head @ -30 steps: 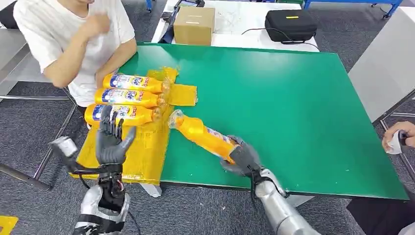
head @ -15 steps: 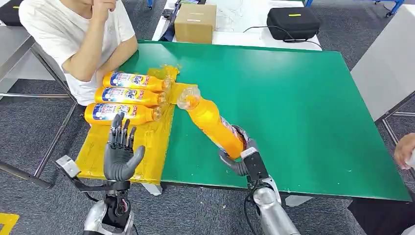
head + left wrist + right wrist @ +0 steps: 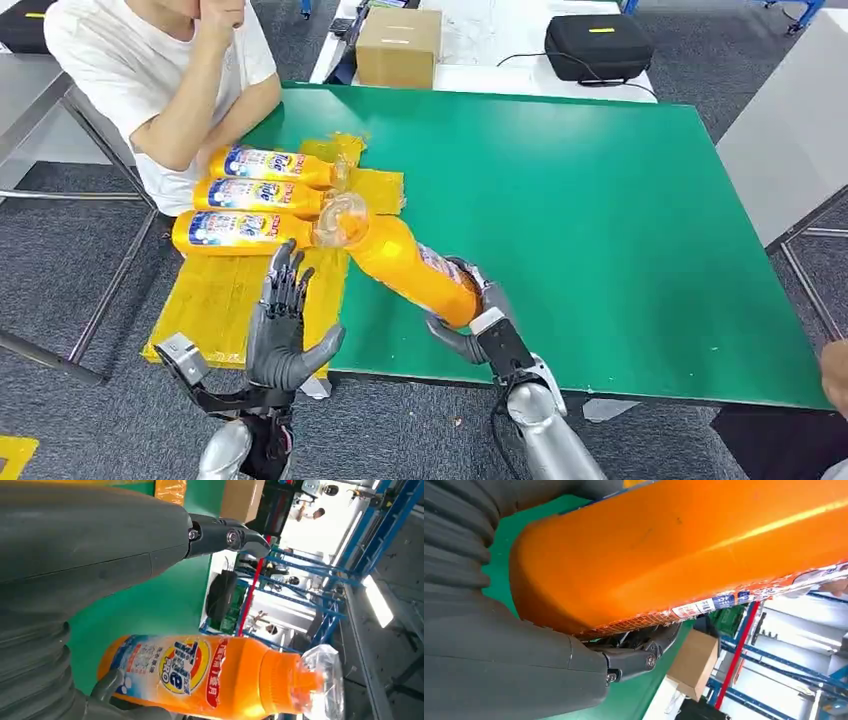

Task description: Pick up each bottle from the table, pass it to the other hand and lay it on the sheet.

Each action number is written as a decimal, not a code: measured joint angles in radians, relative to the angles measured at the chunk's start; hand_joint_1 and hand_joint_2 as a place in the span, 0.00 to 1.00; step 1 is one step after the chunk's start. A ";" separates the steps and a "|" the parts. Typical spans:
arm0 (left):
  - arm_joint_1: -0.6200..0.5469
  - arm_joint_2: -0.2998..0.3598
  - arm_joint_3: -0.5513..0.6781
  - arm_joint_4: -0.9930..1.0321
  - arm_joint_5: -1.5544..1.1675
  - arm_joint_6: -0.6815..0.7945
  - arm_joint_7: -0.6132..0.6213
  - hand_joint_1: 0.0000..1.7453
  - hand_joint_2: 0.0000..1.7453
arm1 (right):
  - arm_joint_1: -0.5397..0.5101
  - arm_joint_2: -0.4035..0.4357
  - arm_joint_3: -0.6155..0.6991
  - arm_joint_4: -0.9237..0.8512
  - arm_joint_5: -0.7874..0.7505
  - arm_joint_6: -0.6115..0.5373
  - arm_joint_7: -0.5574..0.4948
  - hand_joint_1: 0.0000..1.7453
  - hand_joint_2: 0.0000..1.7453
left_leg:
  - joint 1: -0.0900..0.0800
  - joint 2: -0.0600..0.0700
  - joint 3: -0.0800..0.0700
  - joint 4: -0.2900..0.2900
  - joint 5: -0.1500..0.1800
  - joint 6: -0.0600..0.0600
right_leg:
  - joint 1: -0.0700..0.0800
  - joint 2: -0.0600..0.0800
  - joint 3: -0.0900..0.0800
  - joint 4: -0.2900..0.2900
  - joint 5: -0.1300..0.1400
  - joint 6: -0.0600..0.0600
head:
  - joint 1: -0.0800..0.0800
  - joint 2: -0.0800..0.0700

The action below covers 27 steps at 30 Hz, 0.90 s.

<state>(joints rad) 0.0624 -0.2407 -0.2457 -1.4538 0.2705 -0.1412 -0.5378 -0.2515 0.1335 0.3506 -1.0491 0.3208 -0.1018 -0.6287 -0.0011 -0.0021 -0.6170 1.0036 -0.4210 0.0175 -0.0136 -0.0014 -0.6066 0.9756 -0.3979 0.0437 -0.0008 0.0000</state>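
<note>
1. The robot's right hand (image 3: 478, 325) is grasping an orange bottle (image 3: 405, 262) by its base, holding it raised and tilted above the green table (image 3: 600, 220), with its clear-wrapped cap end pointing toward the yellow sheet (image 3: 225, 300).
2. The left hand (image 3: 282, 335) is hovering with fingers spread and nothing in it, over the sheet's near edge and just beside the raised bottle.
3. Three more bottles (image 3: 262, 195) are lying side by side on the far end of the sheet, caps toward the table's middle; the raised bottle's cap is overlapping the nearest of them in the head view.
4. A person in a white shirt (image 3: 150, 70) is sitting just beyond the sheet, at the table's far left corner.
5. A cardboard box (image 3: 398, 48) and a black case (image 3: 597, 48) are resting on a white surface past the sheet's far side.
</note>
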 measured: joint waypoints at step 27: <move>-0.063 -0.007 -0.064 0.029 0.019 -0.042 0.099 1.00 1.00 | -0.105 0.081 0.219 0.153 0.113 -0.001 0.092 1.00 1.00 | 0.000 0.000 -0.001 0.000 0.000 0.000 | 0.000 0.000 -0.001 0.000 0.000 0.000 | 0.000 0.000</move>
<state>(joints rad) -0.0007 -0.2480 -0.3098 -1.4252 0.2891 -0.1830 -0.4387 -0.3561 0.2140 0.5699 -0.8961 0.4333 -0.1026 -0.5364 -0.0007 -0.0021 -0.6183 1.0036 -0.4206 0.0173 -0.0133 -0.0015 -0.6078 0.9760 -0.3977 0.0436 -0.0008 0.0000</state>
